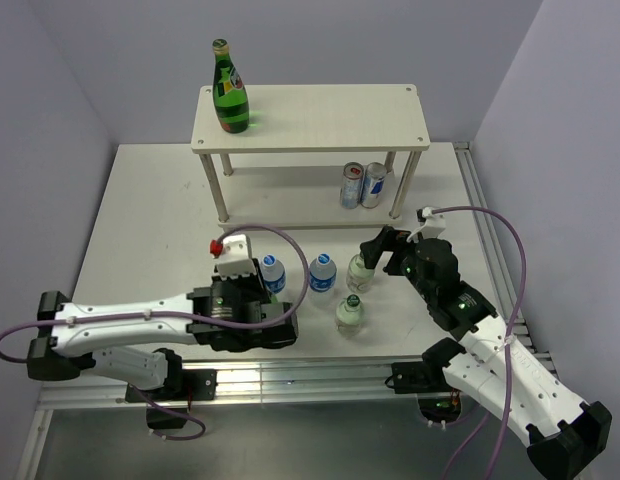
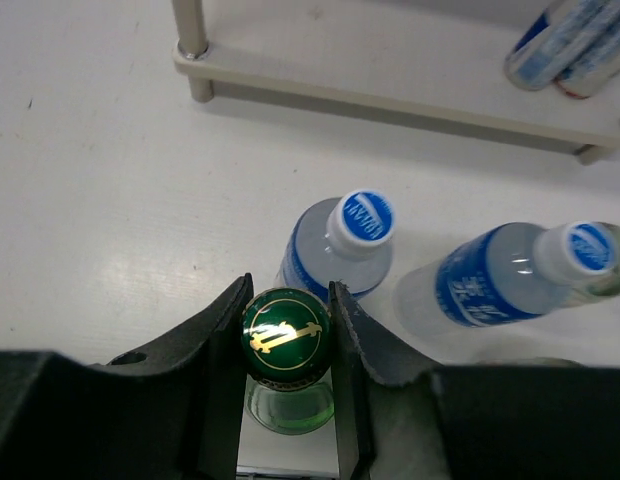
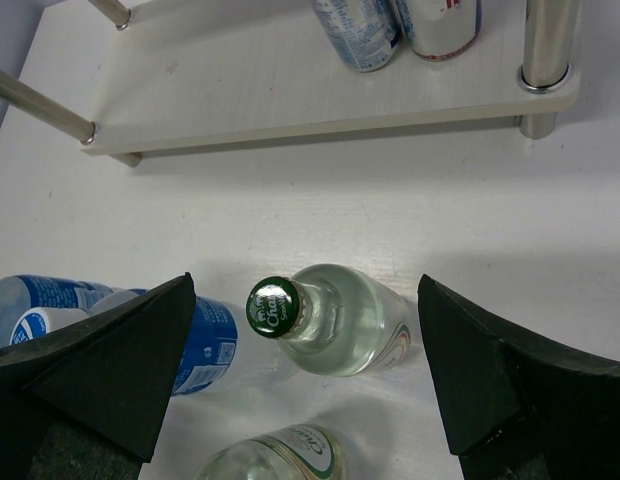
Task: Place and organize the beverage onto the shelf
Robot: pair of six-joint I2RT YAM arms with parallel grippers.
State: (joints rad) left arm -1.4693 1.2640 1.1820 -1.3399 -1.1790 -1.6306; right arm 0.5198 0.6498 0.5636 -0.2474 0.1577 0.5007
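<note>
Clamping left gripper (image 2: pixel 287 318) on green-capped bottle (image 2: pixel 290 405); spreading right gripper (image 3: pixel 302 300) around clear bottle (image 3: pixel 342 328) (untouched). Showing only cans (image 1: pixel 363 185), tall bottle (image 1: pixel 230 97) on shelf (image 1: pixel 320 118), water bottles (image 1: pixel 323 272) pending.

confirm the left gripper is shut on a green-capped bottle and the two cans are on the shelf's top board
Not the top board: the top external view shows the two cans on the lower board of the shelf. The left gripper is shut on the green-capped bottle.

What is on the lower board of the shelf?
Two metal drink cans at its right end. The pale wood-grain top board covers the rear of that tier.
</note>
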